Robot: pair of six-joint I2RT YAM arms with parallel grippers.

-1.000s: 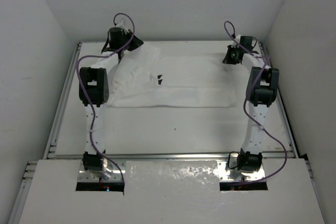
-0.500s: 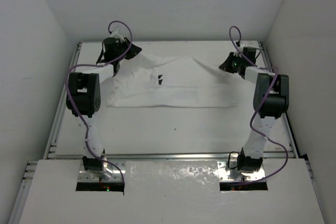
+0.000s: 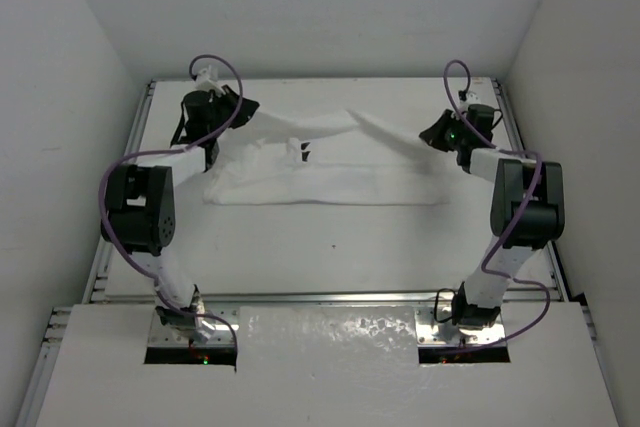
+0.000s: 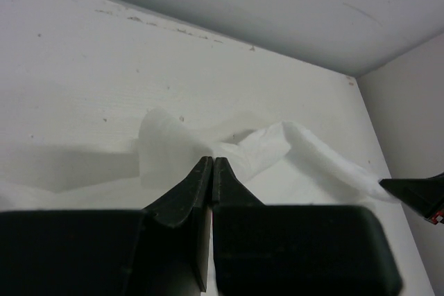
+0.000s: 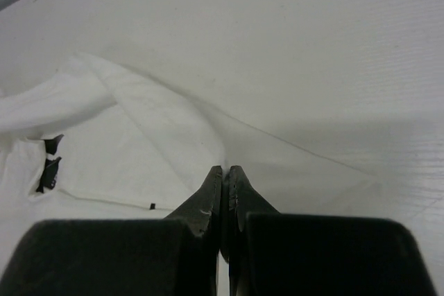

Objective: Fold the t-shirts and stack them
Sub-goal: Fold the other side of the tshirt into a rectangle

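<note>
The white t-shirt [image 3: 330, 182], on the far half of the table [image 3: 330, 247], is being pinched at its raised far corners by the closed jaws of the left gripper [image 4: 211, 162] and right gripper [image 5: 223, 169], so a first fold is seemingly only being started, with nothing finished.

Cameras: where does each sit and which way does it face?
Top external: overhead, near side, looking down on table, both arms, t-shirt.
Left wrist: on its arm, looking past shut left fingers toward the far corner.
Right wrist: on its arm, looking down past shut right fingers at the table.
Wrist views share the pinched t-shirt.
</note>
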